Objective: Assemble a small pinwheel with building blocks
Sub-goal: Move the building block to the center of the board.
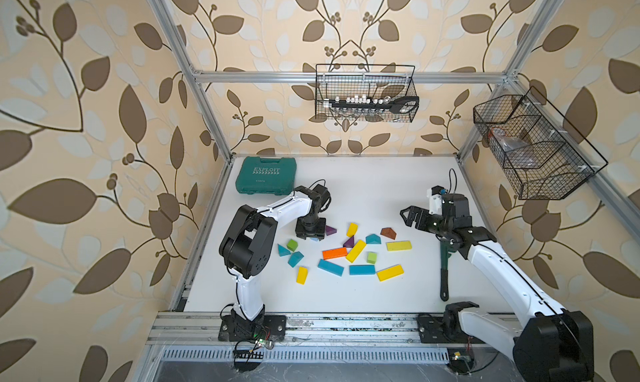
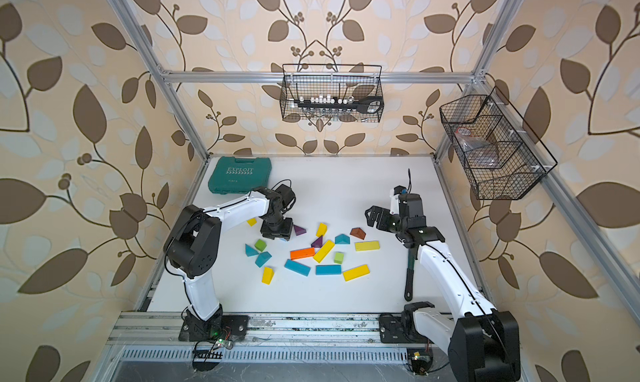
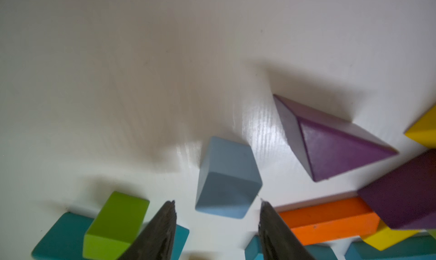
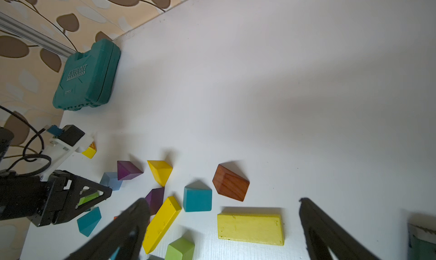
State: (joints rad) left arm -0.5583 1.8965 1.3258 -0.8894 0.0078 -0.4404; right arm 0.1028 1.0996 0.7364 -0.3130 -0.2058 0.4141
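The building blocks lie scattered in mid-table in both top views: an orange bar (image 1: 334, 253), yellow bars (image 1: 356, 250) (image 1: 399, 246), teal bars (image 1: 330, 267), green cubes (image 1: 292, 245), two purple wedges (image 1: 330, 230) and a brown block (image 1: 388, 232). My left gripper (image 1: 310, 236) points down over a pale blue cube (image 3: 226, 178). Its jaws stand apart either side of the cube's near end, and I see no contact (image 3: 217, 202). My right gripper (image 1: 407, 215) hangs wide open above the table right of the blocks, holding nothing (image 4: 223, 201). A yellow bar (image 4: 250, 228) lies below it.
A big teal tool case (image 1: 266, 175) lies at the back left. A dark green wrench (image 1: 444, 269) lies on the right, partly under the right arm. Wire baskets hang on the back frame (image 1: 365, 92) and the right frame (image 1: 533, 148).
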